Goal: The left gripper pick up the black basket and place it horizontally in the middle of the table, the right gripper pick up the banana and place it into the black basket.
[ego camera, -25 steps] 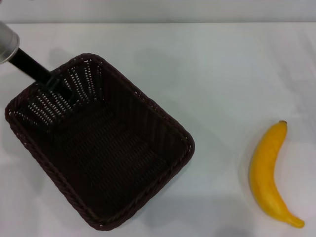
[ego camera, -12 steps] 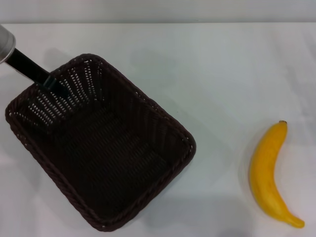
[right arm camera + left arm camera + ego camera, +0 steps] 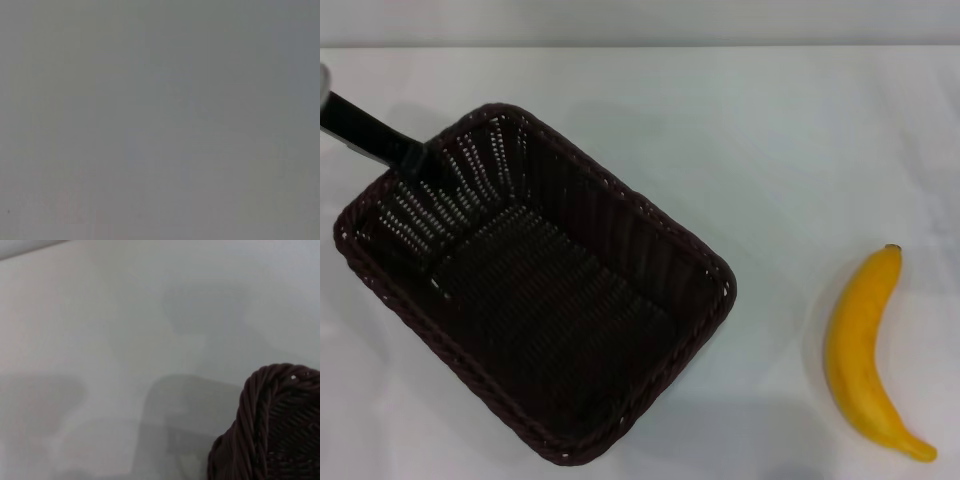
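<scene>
The black basket [image 3: 530,300] lies at an angle on the left half of the white table [image 3: 770,140]. It is empty and its long side runs from far left to near right. My left gripper [image 3: 413,160] reaches in from the left edge and is shut on the braided rim at the middle of the basket's far left short side. The left wrist view shows a piece of that rim [image 3: 272,425] over the table. The yellow banana [image 3: 860,355] lies alone near the right front, well apart from the basket. My right gripper is out of view. The right wrist view shows only plain grey.
White tabletop lies between the basket and the banana and along the back. The table's far edge runs along the top of the head view.
The basket has swung and shifted right: its near right corner has moved towards the banana. My left gripper has closed on the rim. The banana has not moved.
</scene>
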{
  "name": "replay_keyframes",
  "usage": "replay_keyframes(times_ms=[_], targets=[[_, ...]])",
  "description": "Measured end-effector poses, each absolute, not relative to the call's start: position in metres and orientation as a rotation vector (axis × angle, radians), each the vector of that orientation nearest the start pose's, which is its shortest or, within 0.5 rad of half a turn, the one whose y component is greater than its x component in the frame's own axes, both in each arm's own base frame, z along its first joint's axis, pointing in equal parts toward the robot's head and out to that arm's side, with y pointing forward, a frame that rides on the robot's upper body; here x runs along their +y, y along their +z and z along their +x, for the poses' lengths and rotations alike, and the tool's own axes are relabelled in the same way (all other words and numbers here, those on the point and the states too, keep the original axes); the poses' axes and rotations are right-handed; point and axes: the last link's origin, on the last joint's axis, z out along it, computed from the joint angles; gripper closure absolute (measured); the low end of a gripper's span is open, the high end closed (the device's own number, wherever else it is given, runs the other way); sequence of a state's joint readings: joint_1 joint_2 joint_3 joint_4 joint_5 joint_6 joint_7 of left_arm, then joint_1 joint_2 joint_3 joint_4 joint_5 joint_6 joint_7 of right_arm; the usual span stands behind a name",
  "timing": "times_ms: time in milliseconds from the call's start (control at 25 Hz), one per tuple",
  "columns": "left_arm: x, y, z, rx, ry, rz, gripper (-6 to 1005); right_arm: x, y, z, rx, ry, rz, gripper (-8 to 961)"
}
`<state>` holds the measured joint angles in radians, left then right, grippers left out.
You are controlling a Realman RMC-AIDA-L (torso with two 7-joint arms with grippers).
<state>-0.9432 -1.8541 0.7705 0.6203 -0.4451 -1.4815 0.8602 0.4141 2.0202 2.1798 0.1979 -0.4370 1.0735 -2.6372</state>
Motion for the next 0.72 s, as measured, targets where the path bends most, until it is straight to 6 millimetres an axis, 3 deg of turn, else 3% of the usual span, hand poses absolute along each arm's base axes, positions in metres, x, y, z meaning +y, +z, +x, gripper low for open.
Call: replay_keyframes(times_ms=[160, 360, 720], targets=[[0.426, 0.084, -0.239, -1.341, 0.154, -2.482, 822, 0.347, 0.068, 0.371, 0.661, 0.750, -1.432, 84], [0.423, 0.105, -0.246, -1.456, -0.216, -2.409, 832, 0.347, 0.069, 0.371, 0.658, 0.748, -1.433, 84], [0.406, 0.112, -0.266, -1.698, -0.526, -2.246, 834, 0.351, 0.070, 0.368, 0.649, 0.749, -1.437, 84]])
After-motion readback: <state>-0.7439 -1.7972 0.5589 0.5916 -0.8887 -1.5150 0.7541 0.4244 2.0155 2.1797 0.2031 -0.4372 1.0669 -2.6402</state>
